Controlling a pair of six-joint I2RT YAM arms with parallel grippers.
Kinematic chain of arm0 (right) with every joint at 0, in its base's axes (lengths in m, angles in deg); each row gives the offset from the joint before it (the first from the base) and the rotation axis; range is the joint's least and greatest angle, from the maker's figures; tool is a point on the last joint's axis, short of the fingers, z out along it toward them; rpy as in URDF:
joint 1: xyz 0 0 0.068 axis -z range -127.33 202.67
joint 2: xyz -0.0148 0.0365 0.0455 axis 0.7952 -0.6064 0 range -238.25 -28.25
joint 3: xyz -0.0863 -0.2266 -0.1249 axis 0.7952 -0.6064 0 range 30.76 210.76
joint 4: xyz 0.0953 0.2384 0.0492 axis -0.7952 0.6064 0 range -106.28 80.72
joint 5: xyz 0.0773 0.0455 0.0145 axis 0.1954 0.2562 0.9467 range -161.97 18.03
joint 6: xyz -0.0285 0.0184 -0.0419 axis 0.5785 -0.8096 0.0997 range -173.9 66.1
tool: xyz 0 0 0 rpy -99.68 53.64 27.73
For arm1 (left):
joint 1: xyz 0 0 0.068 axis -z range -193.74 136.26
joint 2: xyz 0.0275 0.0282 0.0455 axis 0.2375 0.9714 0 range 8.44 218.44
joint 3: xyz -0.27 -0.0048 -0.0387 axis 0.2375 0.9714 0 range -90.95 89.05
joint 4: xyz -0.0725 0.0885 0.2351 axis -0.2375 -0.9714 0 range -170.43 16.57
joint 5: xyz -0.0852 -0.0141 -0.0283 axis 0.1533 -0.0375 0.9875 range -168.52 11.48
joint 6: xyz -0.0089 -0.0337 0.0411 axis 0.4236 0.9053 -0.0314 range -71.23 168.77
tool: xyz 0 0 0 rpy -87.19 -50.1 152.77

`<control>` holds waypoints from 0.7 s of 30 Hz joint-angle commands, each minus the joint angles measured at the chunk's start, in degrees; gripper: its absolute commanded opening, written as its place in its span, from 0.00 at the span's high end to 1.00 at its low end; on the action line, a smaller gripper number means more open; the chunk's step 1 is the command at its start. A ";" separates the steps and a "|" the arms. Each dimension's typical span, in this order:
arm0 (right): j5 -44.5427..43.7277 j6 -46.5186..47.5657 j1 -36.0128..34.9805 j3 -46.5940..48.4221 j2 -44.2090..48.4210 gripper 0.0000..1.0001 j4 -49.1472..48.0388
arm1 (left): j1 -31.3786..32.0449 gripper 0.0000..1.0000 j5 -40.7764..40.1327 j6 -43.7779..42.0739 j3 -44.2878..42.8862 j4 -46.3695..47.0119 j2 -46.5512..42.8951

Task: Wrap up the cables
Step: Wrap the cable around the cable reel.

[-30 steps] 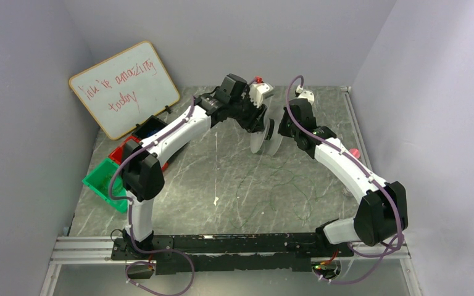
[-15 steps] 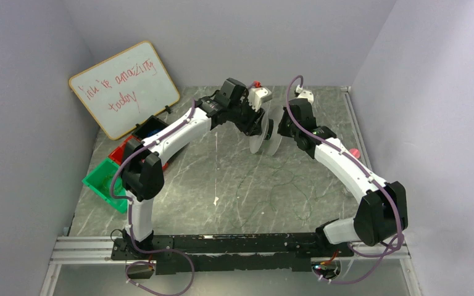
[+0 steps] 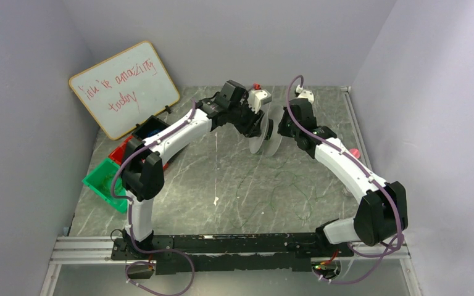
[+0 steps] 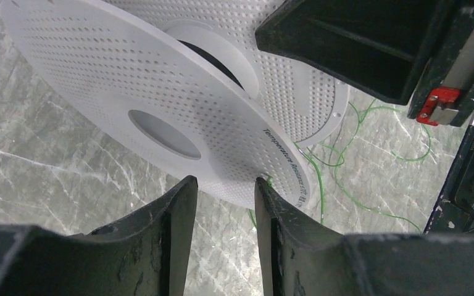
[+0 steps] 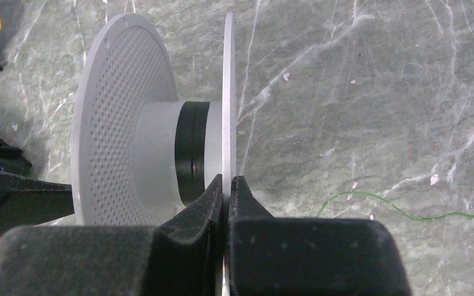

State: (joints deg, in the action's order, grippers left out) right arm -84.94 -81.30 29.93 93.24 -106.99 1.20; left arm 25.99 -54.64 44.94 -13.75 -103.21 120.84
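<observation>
Left gripper (image 4: 222,185): lower centre, jaws apart on the outer side of one spool (image 4: 99,68) flange.
Right gripper (image 5: 226,180): bottom centre, clamped on the other flange.
Cables (image 3: 287,185): loose green strands, centre-right, off the spool.
Winding: probably steady the spool and feed under light tension.

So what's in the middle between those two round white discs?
A pale hub with a dark band around it joins the perforated disc to the edge-on disc. The right wrist view shows it best.
</observation>
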 commanded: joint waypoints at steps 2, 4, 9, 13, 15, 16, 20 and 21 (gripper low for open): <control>-0.17 -0.60 0.64 0.72 1.31 1.00 -5.70 | -1.35 0.56 -1.36 -2.53 0.86 0.73 -4.02; -0.45 -0.81 0.84 0.71 1.26 1.00 -5.62 | -2.23 0.56 -1.70 -4.77 1.92 0.95 -6.78; 0.22 -2.15 1.62 1.64 0.26 1.00 -4.44 | -2.95 0.56 11.86 -13.46 0.22 -1.21 -9.97; 2.68 -3.12 3.67 1.98 -0.45 1.00 -3.74 | -0.83 0.55 25.10 -17.72 -3.85 -6.16 -8.42; 3.95 -3.27 4.22 1.65 -0.30 1.00 -4.11 | 0.90 0.53 25.38 -18.20 -5.23 -7.41 -7.00; 4.26 -3.34 4.35 1.49 -0.21 1.00 -4.26 | 1.59 0.52 25.08 -17.54 -5.68 -7.20 -6.20; 5.00 -3.32 4.64 1.33 -0.04 1.00 -4.47 | 2.81 0.46 21.11 -10.76 -6.07 -2.95 -3.53; 5.03 -3.28 4.67 1.25 -0.09 1.00 -4.47 | 3.19 0.44 19.35 -9.95 -6.35 -2.84 -2.99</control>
State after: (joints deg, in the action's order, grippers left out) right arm -81.69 -83.07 34.50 93.18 -108.19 1.22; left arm 28.30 -34.14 31.01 -18.23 -107.86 114.93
